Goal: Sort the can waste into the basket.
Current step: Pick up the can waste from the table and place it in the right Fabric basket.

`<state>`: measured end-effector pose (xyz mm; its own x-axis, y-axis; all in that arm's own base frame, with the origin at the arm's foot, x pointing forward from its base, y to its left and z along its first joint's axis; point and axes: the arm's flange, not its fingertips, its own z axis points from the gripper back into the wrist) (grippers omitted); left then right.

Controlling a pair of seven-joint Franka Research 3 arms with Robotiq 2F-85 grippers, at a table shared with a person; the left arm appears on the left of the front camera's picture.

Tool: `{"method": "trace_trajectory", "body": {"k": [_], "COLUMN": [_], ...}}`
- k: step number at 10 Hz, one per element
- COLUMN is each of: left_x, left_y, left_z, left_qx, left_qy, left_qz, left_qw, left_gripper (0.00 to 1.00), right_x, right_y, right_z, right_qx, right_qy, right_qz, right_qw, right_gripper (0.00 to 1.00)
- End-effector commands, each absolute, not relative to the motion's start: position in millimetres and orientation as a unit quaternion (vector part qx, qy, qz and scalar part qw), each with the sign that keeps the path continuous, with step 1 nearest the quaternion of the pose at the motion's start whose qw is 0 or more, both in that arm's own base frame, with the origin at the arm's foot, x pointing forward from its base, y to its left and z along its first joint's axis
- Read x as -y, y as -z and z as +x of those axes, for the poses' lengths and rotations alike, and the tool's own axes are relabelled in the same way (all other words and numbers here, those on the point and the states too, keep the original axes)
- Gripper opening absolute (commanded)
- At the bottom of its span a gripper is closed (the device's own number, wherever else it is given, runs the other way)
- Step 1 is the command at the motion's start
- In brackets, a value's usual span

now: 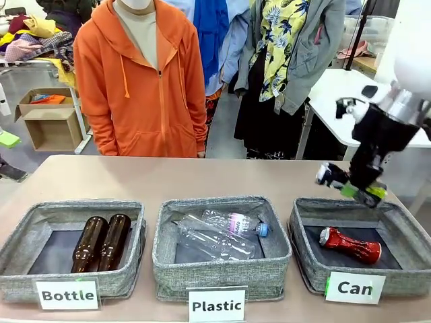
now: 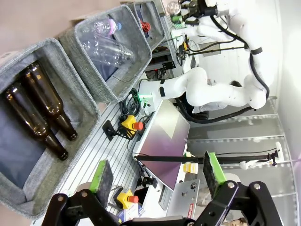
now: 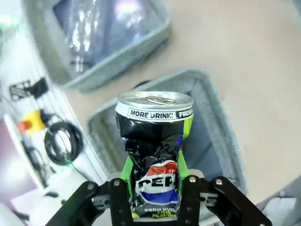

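My right gripper (image 1: 358, 186) hangs over the back left rim of the grey "Can" basket (image 1: 310, 266). It is shut on a dark crumpled can (image 1: 330, 175) that lies sideways in the jaws. In the right wrist view this can (image 3: 155, 136) with red, white and blue print sticks out between the green pads (image 3: 127, 169), and the basket's rim (image 3: 225, 136) is below it. A crushed shiny red can (image 1: 350, 245) lies inside the basket. My left gripper (image 2: 158, 173) is open and holds nothing, away from the baskets.
A "Bottle" bin (image 1: 27, 225) holds two brown glass bottles (image 1: 101, 242). The middle "Plastic" bin (image 1: 222, 272) holds clear plastic bottles (image 1: 229, 225). A mannequin in an orange hoodie (image 1: 145, 87) stands at the table's far side, with more clothes beside it.
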<state>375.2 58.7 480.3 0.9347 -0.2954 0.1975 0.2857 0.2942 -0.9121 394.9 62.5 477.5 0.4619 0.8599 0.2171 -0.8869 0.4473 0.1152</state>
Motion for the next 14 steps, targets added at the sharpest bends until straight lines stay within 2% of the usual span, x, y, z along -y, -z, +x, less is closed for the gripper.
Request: {"method": "trace_trajectory", "body": {"k": [1,5,6,7,8,12,14], "left_x": [-58.9,-58.9,-58.9,-58.9,-58.9,-58.9,-58.9], "left_y": [-481.2,-481.2,-481.2,-481.2,-481.2,-481.2,-481.2], "left_z": [373.0,373.0,373.0,373.0,373.0,373.0,373.0], "left_qx": [-0.006,-0.006,-0.006,-0.006,-0.006,-0.006,-0.006], "left_qy": [0.181,0.181,0.181,0.181,0.181,0.181,0.181], "left_qz": [-0.565,-0.565,-0.565,-0.565,-0.565,-0.565,-0.565], "left_qw": [0.805,0.805,0.805,0.805,0.805,0.805,0.805], "left_gripper": [1.0,1.0,1.0,1.0,1.0,1.0,1.0], "right_x": [-51.2,-47.3,-47.4,-47.0,-46.2,-45.2,-43.2], "right_y": [-467.9,-463.3,-462.9,-462.1,-461.3,-461.5,-467.4], "right_z": [389.9,386.4,387.0,387.5,387.6,390.6,398.1], "right_qx": [0.055,0.052,0.045,0.043,0.042,0.049,0.068], "right_qy": [-0.531,-0.53,-0.533,-0.53,-0.53,-0.516,-0.457], "right_qz": [0.099,0.102,0.104,0.102,0.103,0.119,0.197], "right_qw": [0.84,0.84,0.838,0.84,0.841,0.847,0.865], "right_gripper": [0.0,0.0,0.7,0.96,1.0,1.0,1.0]}}
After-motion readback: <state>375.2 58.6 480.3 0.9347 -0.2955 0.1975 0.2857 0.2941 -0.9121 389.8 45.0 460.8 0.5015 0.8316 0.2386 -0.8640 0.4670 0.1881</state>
